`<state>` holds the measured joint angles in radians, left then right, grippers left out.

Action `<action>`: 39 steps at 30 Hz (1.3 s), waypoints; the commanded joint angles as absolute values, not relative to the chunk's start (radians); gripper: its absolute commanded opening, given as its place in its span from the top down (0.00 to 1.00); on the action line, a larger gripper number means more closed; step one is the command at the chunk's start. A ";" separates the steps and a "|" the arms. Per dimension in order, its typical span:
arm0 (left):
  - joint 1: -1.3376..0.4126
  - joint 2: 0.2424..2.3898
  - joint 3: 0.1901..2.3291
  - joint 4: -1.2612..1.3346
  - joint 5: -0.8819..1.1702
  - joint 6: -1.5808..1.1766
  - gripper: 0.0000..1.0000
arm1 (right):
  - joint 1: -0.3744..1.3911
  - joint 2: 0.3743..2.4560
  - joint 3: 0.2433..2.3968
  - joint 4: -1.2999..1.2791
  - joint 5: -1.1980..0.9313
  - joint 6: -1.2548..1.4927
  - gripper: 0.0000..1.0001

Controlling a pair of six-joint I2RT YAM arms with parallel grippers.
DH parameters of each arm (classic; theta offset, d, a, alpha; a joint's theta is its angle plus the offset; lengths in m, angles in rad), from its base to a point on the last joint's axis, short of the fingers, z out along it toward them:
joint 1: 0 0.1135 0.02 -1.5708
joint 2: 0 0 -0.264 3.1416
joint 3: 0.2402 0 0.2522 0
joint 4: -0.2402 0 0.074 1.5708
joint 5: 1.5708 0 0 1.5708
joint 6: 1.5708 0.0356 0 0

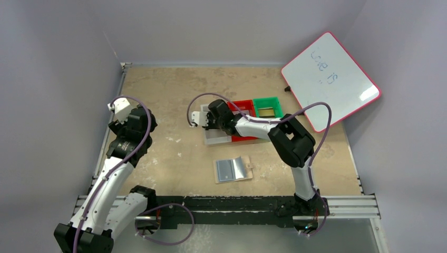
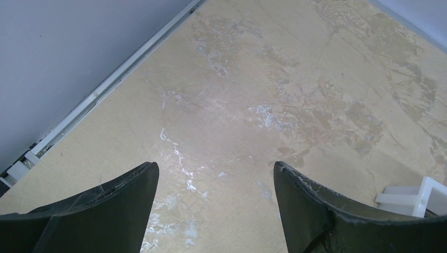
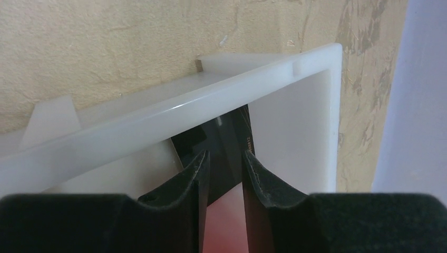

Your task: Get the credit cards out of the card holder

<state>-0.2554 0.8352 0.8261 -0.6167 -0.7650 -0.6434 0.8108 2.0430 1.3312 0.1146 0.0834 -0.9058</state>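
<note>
black card in the clear bin, right fingers just parted above it

your right gripper (image 3: 225,154) is down inside the clear bin (image 3: 211,103). its fingers stand a narrow slot apart and pinch nothing. the black card (image 3: 226,132) shows through that slot and runs on behind one finger, so it lies beyond the tips, not between them. whether it lies flat or leans on the bin wall, you cannot tell. your left gripper (image 2: 215,166) is spread wide and empty above the bare table (image 2: 263,79), well apart from everything.

the wallet (image 1: 232,169) lies open and flat, lining up, nearer the arm bases than the bin and touched by neither gripper. a grey rectangle on its left half may be another card or only a pocket. it is too small to tell.

expect a card to be light, stiff with a little flex, and slick, since this one has a glossy sheen. lying flat, it gives you no edge to pinch. take one by the short edge that stands proud of a pocket, with a pad on each face. the wallet looks soft and light, so it will likely slide or lift as you pull. pin its free half with the other gripper.

the bin is milky, smooth, hard plastic with a rounded rim. the table is mottled tan, worn, with pale scuffs. the fingers are matt black with rough edges.
</note>
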 commanded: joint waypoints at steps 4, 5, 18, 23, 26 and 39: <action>-0.253 0.830 0.834 -0.598 -0.770 -0.641 0.21 | 0.797 1.925 1.336 0.239 0.041 -0.601 0.65; -0.253 0.831 0.834 -0.598 -0.771 -0.641 0.21 | 0.796 1.901 1.319 0.265 0.023 -0.559 0.65; -0.253 0.840 0.835 -0.597 -0.767 -0.638 0.21 | 0.785 1.969 1.574 -0.218 0.125 0.244 0.92; -0.253 0.839 0.836 -0.596 -0.761 -0.638 0.21 | 0.785 1.952 1.519 -0.180 0.061 0.347 0.92; -0.253 0.840 0.836 -0.596 -0.762 -0.637 0.21 | 0.784 1.968 1.528 -0.194 0.054 0.357 0.94; -0.252 0.846 0.836 -0.594 -0.764 -0.637 0.21 | 0.787 2.062 1.539 -0.210 0.056 0.378 1.00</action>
<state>-0.2554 0.8452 0.8261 -0.6167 -0.7620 -0.6430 0.7853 2.0762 1.5196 -0.2054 0.0601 0.3534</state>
